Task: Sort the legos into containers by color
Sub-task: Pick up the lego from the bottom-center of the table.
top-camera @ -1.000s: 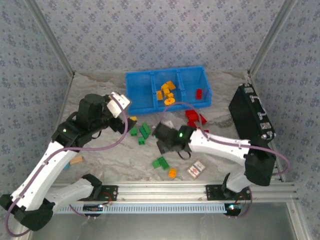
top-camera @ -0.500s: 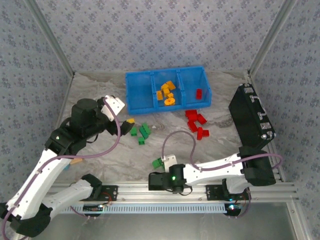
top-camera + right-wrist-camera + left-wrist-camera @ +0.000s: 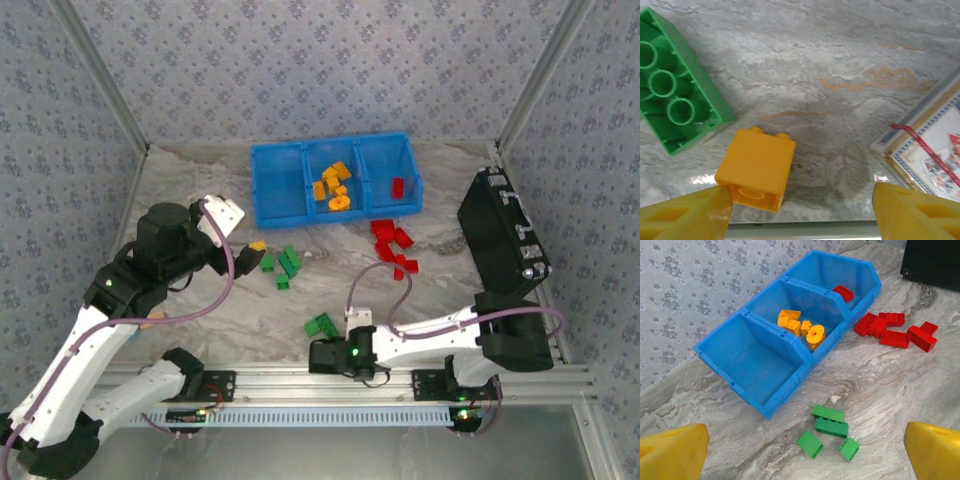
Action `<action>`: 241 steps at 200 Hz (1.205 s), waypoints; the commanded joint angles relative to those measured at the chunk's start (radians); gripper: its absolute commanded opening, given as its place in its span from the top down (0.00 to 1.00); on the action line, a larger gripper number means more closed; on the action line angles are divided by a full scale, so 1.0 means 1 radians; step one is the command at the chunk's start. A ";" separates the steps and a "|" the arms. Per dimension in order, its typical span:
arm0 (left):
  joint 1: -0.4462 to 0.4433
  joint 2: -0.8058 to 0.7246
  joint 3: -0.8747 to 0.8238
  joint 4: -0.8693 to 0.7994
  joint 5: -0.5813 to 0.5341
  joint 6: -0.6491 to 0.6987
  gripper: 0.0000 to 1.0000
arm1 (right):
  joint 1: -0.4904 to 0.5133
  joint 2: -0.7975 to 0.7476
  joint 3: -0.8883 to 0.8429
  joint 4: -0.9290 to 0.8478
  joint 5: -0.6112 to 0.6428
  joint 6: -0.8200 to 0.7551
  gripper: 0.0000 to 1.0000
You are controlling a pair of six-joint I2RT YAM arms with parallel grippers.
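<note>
Grey marbled tabletop (image 3: 292, 308), floral-papered walls (image 3: 320, 70)

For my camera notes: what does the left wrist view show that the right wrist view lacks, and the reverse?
Left wrist view: the blue bin with orange bricks in its middle compartment and one red brick in an end one, loose red bricks and green bricks. Right wrist view: an orange brick, an upturned green brick, a card. Shared: marbled table, open yellow fingers.
</note>
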 commanded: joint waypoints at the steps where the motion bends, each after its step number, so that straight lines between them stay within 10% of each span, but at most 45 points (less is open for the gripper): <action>1: -0.003 -0.019 -0.005 -0.016 -0.001 -0.019 0.00 | -0.018 -0.004 -0.010 0.049 0.003 -0.051 0.25; 164: -0.003 -0.027 -0.011 -0.016 -0.043 0.000 0.00 | -0.128 0.082 -0.013 0.131 -0.137 -0.211 0.59; 241: -0.003 0.003 0.007 -0.009 -0.055 0.015 0.00 | -0.272 -0.101 0.132 -0.100 -0.071 -0.426 0.66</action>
